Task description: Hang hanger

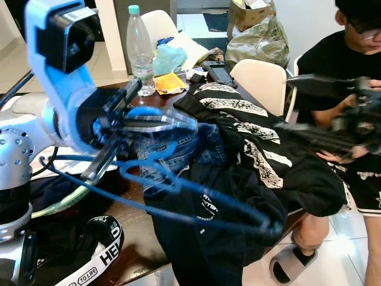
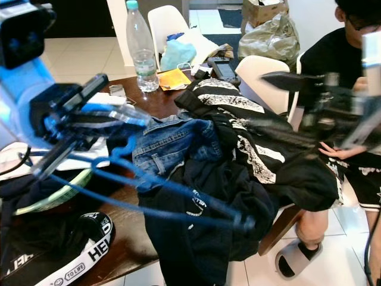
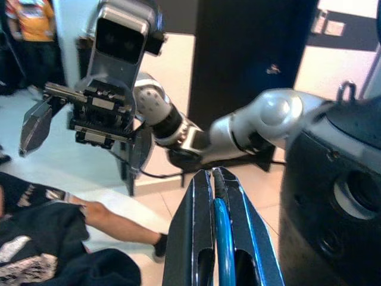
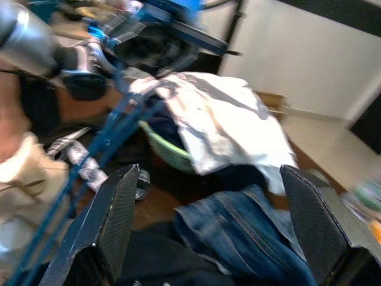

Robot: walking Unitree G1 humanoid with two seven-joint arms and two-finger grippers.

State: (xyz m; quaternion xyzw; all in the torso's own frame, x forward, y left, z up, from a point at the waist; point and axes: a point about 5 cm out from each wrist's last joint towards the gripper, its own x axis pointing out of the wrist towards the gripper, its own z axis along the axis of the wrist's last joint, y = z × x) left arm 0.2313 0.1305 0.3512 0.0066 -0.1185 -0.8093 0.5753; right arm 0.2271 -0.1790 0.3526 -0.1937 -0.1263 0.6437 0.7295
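The left gripper [image 1: 122, 119] is clamped on the blue hanger [image 1: 178, 205], held above the clothes pile [image 1: 238, 173] at the tabletop's [image 1: 128, 235] near edge, while the right gripper [image 4: 208, 229] hovers wide open and empty; hanging is not yet done.
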